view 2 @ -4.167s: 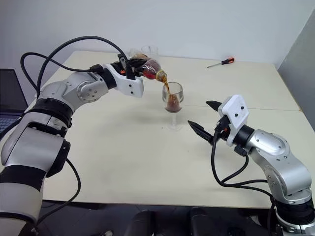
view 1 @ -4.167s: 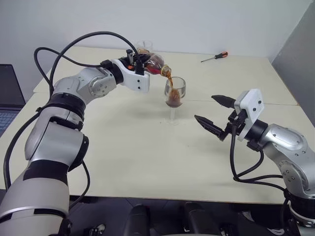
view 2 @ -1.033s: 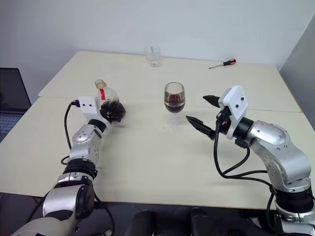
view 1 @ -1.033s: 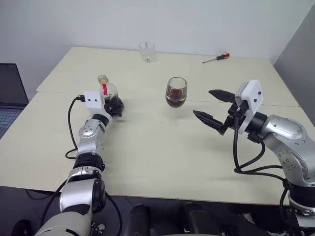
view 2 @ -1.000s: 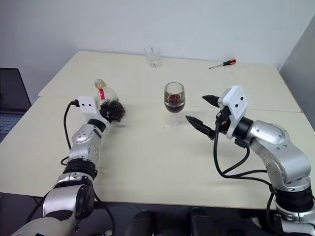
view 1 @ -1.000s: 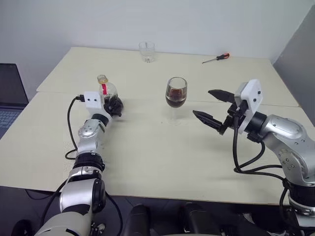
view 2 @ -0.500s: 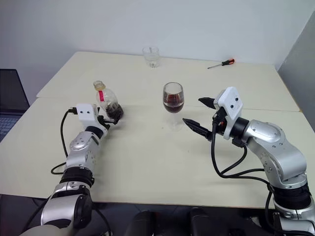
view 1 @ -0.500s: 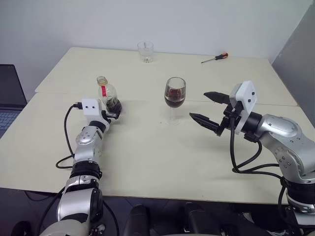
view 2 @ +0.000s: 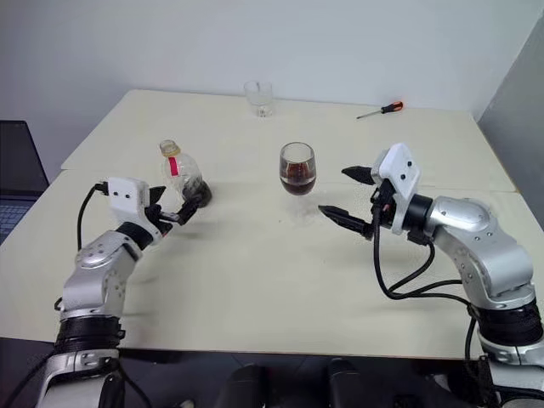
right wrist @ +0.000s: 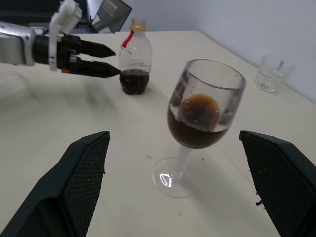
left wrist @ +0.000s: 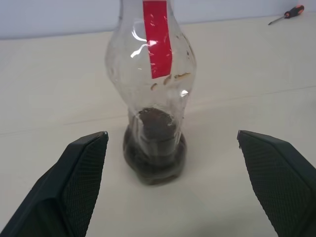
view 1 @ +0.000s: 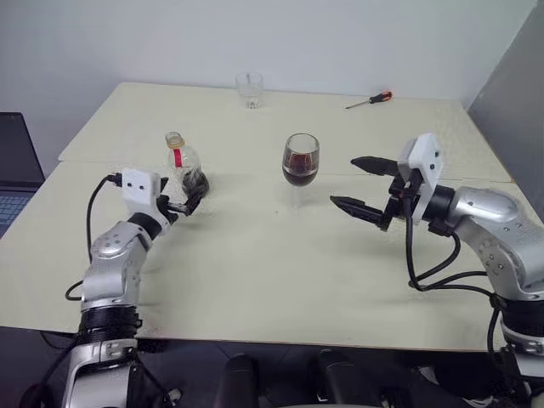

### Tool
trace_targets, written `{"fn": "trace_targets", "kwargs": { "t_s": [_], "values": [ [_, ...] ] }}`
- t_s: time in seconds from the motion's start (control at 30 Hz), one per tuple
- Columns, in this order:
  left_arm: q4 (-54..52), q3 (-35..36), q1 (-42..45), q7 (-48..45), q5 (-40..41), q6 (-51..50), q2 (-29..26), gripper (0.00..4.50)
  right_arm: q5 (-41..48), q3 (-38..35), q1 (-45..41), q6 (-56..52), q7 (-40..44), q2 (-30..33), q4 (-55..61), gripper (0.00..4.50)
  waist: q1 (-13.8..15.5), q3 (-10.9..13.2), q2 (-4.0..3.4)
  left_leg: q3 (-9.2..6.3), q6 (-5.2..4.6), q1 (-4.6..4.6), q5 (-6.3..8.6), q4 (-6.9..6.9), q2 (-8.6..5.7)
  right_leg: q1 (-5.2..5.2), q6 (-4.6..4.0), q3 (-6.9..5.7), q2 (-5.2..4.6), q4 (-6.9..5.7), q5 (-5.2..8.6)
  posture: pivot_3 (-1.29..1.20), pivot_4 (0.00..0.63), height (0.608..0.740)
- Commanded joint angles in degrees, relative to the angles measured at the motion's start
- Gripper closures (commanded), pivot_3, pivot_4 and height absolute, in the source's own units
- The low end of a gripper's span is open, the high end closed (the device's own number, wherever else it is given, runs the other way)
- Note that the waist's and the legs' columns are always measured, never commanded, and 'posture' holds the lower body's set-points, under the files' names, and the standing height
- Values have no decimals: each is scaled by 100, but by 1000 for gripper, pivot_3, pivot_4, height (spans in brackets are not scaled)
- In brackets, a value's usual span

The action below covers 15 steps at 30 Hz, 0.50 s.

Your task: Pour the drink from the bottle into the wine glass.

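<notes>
The wide-open left gripper [view 1: 189, 202] is beside the bottle [view 1: 180, 161], which stands upright near the table's [view 1: 255, 272] left edge, glass [view 1: 300, 167] filled mid-table, right gripper [view 1: 364, 187] wide.

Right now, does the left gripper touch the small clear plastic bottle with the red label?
Apart. In the left wrist view the bottle stands between the left gripper's open fingers, bare table on both sides.

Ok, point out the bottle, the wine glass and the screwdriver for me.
bottle [left wrist: 157, 44], left wrist view, on its red label strip.
wine glass [right wrist: 197, 133], right wrist view, on the dark drink in its bowl.
screwdriver [view 2: 390, 107], right eye view, on its red handle.
</notes>
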State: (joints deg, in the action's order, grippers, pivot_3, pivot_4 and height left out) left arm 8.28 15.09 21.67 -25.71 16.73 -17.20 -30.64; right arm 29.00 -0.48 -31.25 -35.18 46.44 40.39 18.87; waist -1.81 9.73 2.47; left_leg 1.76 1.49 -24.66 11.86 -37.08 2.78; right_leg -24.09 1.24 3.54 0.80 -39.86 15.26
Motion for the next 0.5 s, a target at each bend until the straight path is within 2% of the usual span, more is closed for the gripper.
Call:
{"fn": "trace_targets", "kwargs": {
  "t_s": [0.03, 0.13, 0.17, 0.27, 0.33, 0.5],
  "values": [
    [-669, 254, 58, 67, 126, -326, -271, 49, -81, -77, -266, 306, 234, 59, -202, 0, 1, 0, 0, -1, 0, 0, 0, 0, 0, 0, 0, 0, 0, 0, 0, 0, 150, 740],
    [-993, 418, 30, -101, 387, -731, -487, 49, -152, -80, -368, 403, 338, 58, -399, 0, -1, 0, 0, 1, 0, 0, 0, 1, 0, 0, 0, 2, 0, 1, 0, 0, 150, 740],
    [-1204, 551, 47, -351, 761, -981, -585, 49, -153, -104, -370, 412, 402, 107, -449, 0, -2, 0, 0, 2, 0, 0, 0, 1, 0, 0, 0, 2, -1, 1, 1, 0, 150, 740],
    [-1908, 732, 54, -1525, 1944, -1846, -1227, 49, -83, -266, -278, 407, 709, 368, -579, 0, -3, 4, -1, 1, 0, -3, 0, 2, 2, -4, -1, 0, 0, 2, 1, 0, 150, 740],
    [-2022, 667, 212, -2163, 2546, -2631, -1870, 49, 48, -419, -224, 344, 929, 572, -686, 0, 0, 4, -1, 2, 0, -2, 0, 3, 1, -2, -3, -1, -1, 6, 3, 0, 150, 740],
    [-1871, 325, 561, -3276, 2805, -2949, -2861, 49, 150, -681, -326, 414, 1203, 796, -1021, 0, -5, 7, -11, 8, 0, 13, 0, 9, -1, 3, 1, 4, 0, 4, 17, 0, 150, 740]
  ]
}}
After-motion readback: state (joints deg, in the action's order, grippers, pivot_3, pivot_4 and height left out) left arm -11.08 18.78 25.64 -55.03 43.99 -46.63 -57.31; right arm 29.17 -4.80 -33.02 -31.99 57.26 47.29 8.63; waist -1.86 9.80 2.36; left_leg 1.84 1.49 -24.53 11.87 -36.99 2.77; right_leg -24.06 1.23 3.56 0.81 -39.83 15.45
